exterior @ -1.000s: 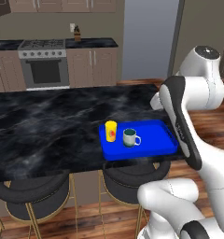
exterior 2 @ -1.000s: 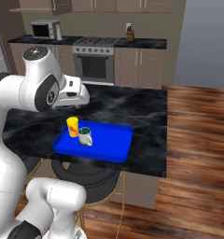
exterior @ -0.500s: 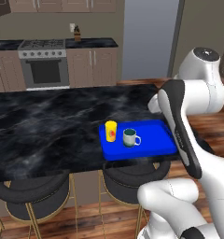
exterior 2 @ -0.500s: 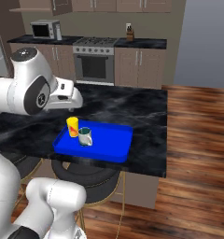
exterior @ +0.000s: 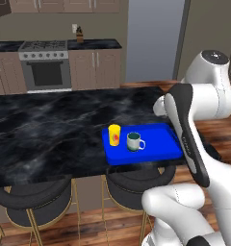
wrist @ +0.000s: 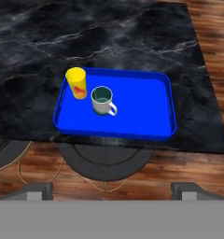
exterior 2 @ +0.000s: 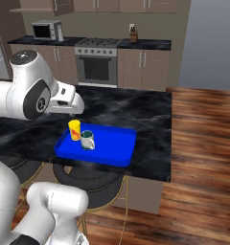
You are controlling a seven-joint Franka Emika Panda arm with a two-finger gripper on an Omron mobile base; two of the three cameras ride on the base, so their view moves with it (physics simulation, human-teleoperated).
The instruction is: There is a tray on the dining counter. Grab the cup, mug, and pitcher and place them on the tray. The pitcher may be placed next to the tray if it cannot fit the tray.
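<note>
Tool (wrist: 112, 189) spread wide, empty, above table (wrist: 132, 37) | we find cup (wrist: 77, 82) and mug (wrist: 102, 101) upright on tray (wrist: 142, 105), side by side | we judge pitcher step pending; next: locate pitcher, none sighted.
</note>
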